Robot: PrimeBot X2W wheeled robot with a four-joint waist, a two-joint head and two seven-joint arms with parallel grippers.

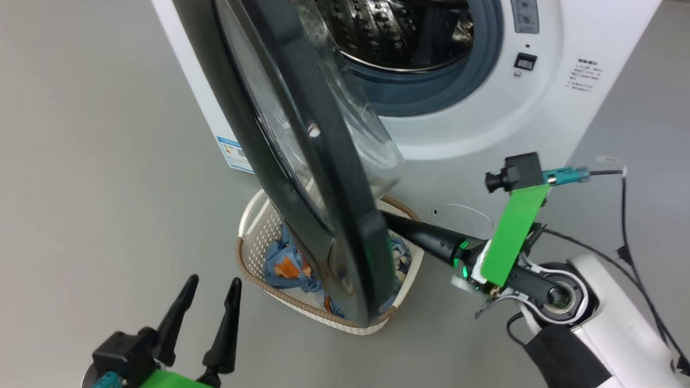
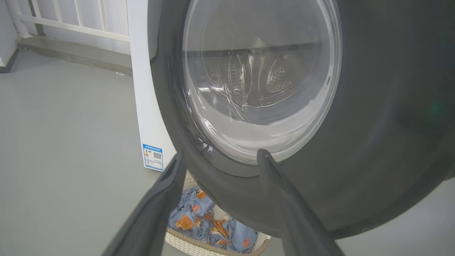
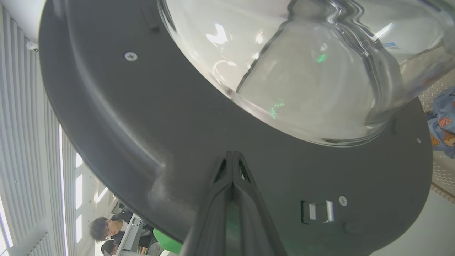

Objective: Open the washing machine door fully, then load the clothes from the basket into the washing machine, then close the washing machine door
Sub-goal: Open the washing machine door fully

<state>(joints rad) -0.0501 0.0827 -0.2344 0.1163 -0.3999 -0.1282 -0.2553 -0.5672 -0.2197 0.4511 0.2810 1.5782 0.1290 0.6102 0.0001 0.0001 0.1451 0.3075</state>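
The washing machine door (image 1: 300, 158) stands partly open above the basket (image 1: 251, 228) of clothes (image 1: 288, 264) — the right gripper (image 3: 233, 156), fingers pressed together on nothing, points at its inner face — while the left gripper (image 1: 214, 280) hangs spread wide nearby.

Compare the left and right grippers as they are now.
The left gripper is open, fingers spread; the right gripper is shut, fingers pressed together. The left gripper hangs over the floor on the outer side of the washing machine door; the right gripper points at its grey inner face, tips apparently touching. Both have long dark fingers and hold nothing.
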